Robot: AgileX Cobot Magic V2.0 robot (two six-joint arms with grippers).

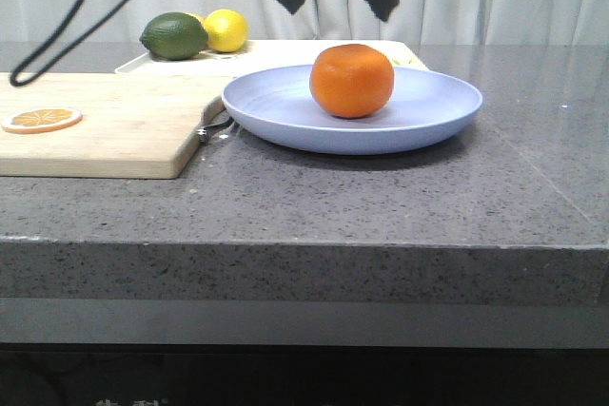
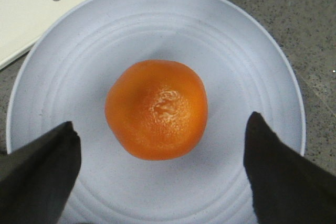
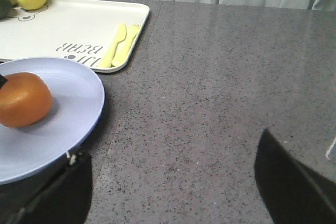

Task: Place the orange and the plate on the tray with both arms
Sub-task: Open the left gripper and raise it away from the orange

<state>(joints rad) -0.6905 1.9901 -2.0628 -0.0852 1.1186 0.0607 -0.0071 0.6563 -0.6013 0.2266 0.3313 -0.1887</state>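
Grey speckled stone table (image 1: pixel 400 197), pale curtain behind. The whole round bright orange (image 1: pixel 351 80) sat at the middle of the large shallow pale blue plate (image 1: pixel 428 106). Plate rested on the table, overlapping the near edge of the flat white rectangular tray (image 3: pixel 63 24). My left gripper (image 2: pixel 163 166) hung above the orange, fingers wide apart, holding nothing. My right gripper (image 3: pixel 173 182) was spread open beside the plate, empty.

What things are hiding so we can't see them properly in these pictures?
- Tray: in the front view, the plate and orange cover part of it.
- Left gripper: in its wrist view only the fingertips show; the picture's edge cuts off the rest.
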